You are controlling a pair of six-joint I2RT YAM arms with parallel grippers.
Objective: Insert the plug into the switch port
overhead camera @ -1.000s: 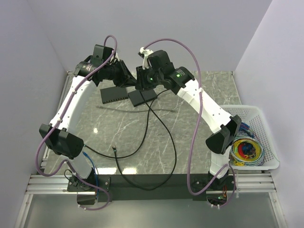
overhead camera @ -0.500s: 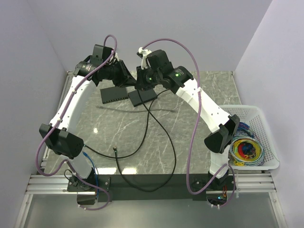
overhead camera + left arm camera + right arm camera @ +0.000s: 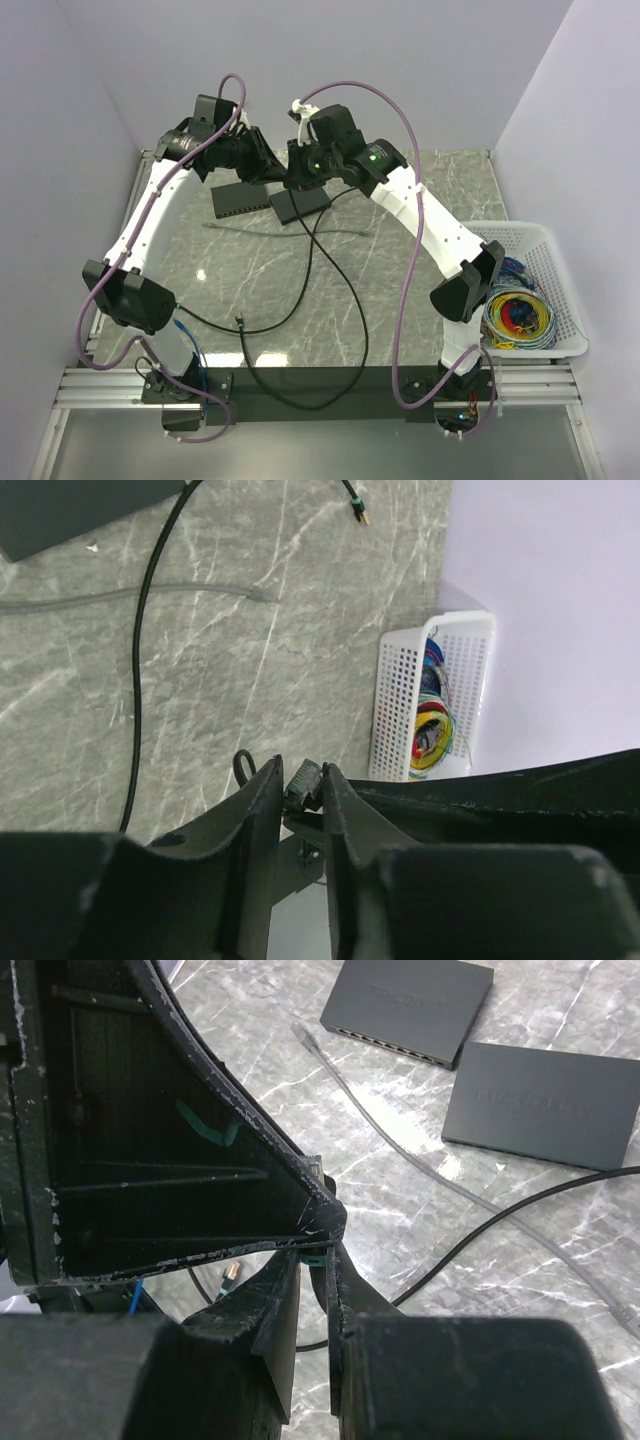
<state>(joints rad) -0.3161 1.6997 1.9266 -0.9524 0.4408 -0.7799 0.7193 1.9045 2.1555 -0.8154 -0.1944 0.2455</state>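
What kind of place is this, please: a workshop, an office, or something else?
Probably a lab robot test cell: plain white walls enclose a table, the left arm and right arm are bolted at its edge, with a switch and a basket of cables.

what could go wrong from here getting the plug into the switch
The left jaws pinch the small pale plug only at their tips, with the right jaws tight alongside: it could slip or twist. The long thin black cable trailing across the marble table may snag or tug. The flat black switch lies unheld and could slide.
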